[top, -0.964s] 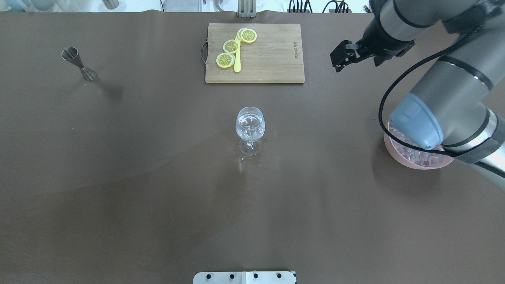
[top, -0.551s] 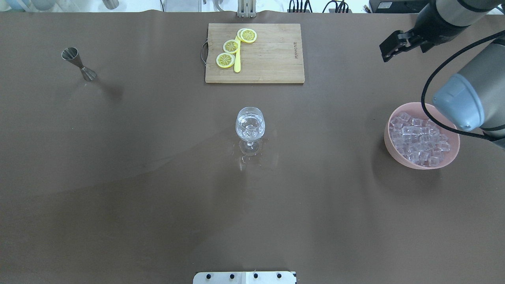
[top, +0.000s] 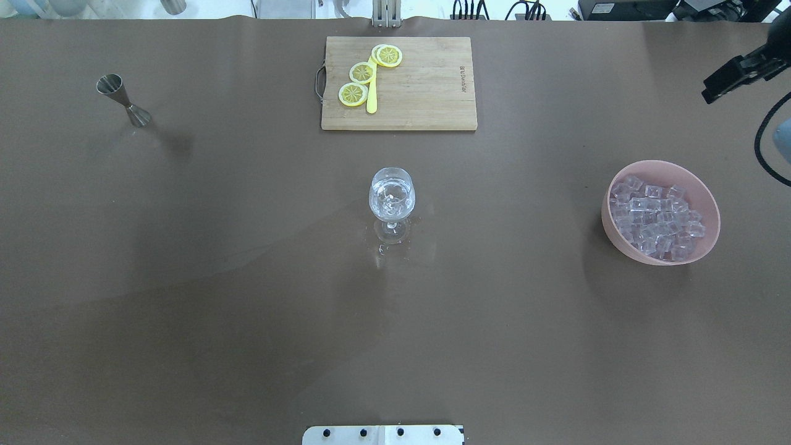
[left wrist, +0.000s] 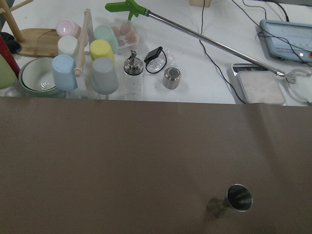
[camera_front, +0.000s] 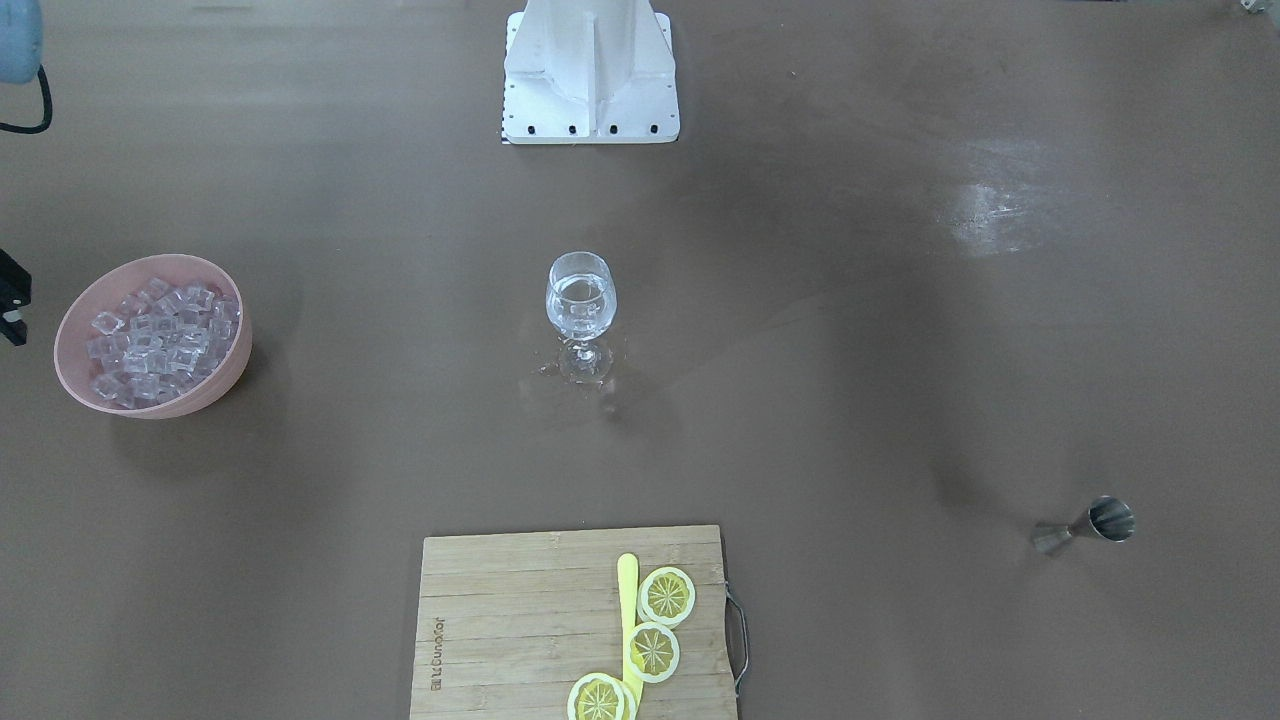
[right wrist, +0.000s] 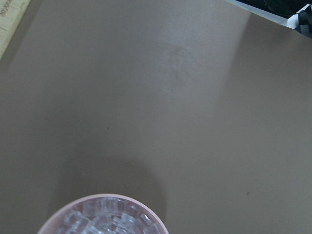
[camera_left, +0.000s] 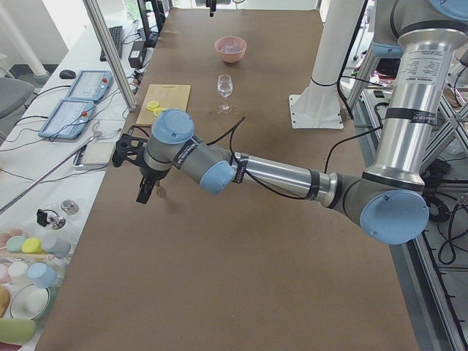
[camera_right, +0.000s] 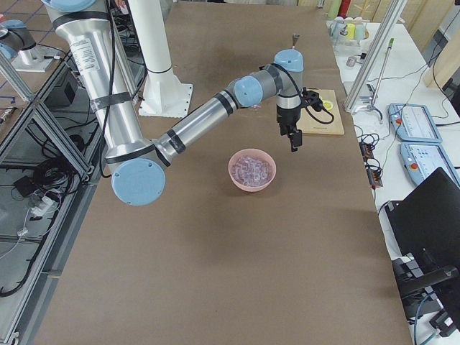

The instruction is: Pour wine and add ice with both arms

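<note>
Wine (top: 392,196): we note a clear liquid in the stemmed glass (camera_front: 581,305), which stands upright mid-table with small wet drops around its foot.
Ice (top: 655,219): we note a heap of glassy cubes in the pink bowl (top: 607,216) on the robot's right side of the table, well apart from the glass.
Right gripper (top: 712,91): we see it in the air beyond the bowl, well in from the table's right edge. Its fingers are spread.
Left gripper (camera_left: 142,194): we see it only in the side view, above the table near the jigger (top: 123,100). Its fingers are spread.
Cutting board (top: 426,86): we note it at the far edge, centre, bearing three lemon slices (top: 362,73) and a yellow stick (top: 371,96).
Table (top: 247,278): we note a brown covering.
</note>
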`<state>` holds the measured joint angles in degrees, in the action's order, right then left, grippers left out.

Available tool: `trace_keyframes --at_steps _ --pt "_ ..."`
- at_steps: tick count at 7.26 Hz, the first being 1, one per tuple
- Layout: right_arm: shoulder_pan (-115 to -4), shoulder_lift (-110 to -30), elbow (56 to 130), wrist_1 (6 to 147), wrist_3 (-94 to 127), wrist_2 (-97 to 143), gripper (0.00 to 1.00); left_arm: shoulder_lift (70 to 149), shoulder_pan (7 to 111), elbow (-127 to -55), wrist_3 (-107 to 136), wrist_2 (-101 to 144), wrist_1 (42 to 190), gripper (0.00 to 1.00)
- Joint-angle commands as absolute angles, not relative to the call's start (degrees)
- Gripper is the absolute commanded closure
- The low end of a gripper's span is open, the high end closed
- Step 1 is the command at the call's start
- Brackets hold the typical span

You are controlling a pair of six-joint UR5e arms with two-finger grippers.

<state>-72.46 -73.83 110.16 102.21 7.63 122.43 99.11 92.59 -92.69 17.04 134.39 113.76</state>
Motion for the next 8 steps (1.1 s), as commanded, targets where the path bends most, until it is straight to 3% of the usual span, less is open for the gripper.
trace_keyframes --at_steps 1,4,6,8 --pt "-79.1 -79.3 109.2 102.0 -1.6 126.6 0.00 96.4 93.9 -92.6 5.7 134.3 106.3 0.06" --pt "-83.3 -85.2 109.9 101.8 -2.8 128.9 0.00 87.6 94.0 -95.6 1.7 135.2 105.6 0.05" --pt "-86.7 -86.8 110.5 100.6 -2.7 129.3 0.00 86.1 95.9 -101.4 1.8 136.7 103.5 0.03" --pt "-89.1 -92.0 110.8 96.8 -5.6 128.8 0.00 87.0 95.7 -100.2 2.3 137.8 101.9 0.03"
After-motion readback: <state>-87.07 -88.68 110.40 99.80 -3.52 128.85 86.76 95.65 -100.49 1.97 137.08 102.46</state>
